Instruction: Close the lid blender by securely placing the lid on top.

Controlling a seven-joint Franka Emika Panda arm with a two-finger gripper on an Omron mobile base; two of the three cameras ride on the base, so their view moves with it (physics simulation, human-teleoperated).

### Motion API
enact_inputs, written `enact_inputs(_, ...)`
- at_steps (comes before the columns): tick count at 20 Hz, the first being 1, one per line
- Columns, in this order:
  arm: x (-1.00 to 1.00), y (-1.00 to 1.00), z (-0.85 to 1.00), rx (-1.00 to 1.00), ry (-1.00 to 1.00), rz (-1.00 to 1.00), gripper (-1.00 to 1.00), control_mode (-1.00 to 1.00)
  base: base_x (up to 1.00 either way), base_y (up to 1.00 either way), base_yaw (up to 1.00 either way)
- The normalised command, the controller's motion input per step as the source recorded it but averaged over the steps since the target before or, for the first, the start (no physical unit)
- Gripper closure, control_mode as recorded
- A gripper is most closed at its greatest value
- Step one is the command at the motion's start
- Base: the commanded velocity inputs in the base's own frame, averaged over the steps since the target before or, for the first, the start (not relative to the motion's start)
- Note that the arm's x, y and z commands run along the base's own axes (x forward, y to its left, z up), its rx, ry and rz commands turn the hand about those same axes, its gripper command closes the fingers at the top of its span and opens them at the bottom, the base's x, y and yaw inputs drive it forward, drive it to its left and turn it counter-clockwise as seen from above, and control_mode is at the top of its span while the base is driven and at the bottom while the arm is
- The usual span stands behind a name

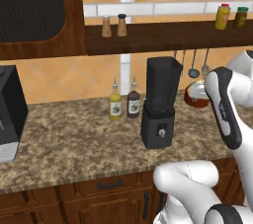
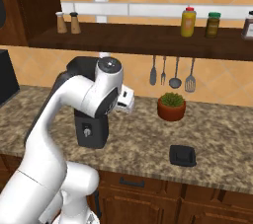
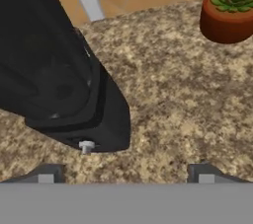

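Claw [image 3: 126, 173] is standing wide open, holding nothing; both tips are showing at the bottom of the hand view with bare counter [image 3: 188, 109] between them. It is hovering above the counter just to the right of the blender [image 1: 159, 103], looking down past the base and its small front knob [image 3: 86, 146].

Blender is standing upright on the counter in front of the tiled back wall, dark jar on top of the black base, jar mouth looking uncovered in the left base view. In the right base view the arm is hiding most of it; the base with the knob is peeking out below the elbow.

Lid [image 2: 183, 155] is lying flat on the counter near the front edge, well apart from the blender on its right, in front of the potted plant [image 2: 171, 106].

Two bottles [image 1: 124, 102] are standing just left of the blender. A black appliance [image 1: 11, 112] is sitting at the far left end. Utensils [image 2: 172, 72] are hanging under the shelf [image 2: 148, 38], which is carrying shakers and jars.
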Motion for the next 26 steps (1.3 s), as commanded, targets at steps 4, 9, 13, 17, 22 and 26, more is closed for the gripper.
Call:
enact_inputs(4, 0.02, -1.0, -0.65, 0.0, 0.02, -0.01, -1.0, -1.0, 0.0, 0.0, 0.0)
enact_inputs(9, 0.11, -0.95, -0.38, 0.0, 0.13, -0.05, -1.0, -1.0, 0.0, 0.0, 0.0)
enact_inputs(13, 0.0, -0.94, -0.46, 0.0, 0.19, 0.0, -1.0, -1.0, 0.0, 0.0, 0.0)
enact_inputs(17, 0.02, -0.77, -0.3, 0.0, 0.22, 0.0, -1.0, -1.0, 0.0, 0.0, 0.0)
enact_inputs(22, 0.12, -0.58, -0.24, -0.01, 0.25, 0.0, -1.0, -1.0, 0.0, 0.0, 0.0)
enact_inputs(26, 0.08, -0.48, -0.44, 0.0, 0.23, 0.0, -1.0, -1.0, 0.0, 0.0, 0.0)
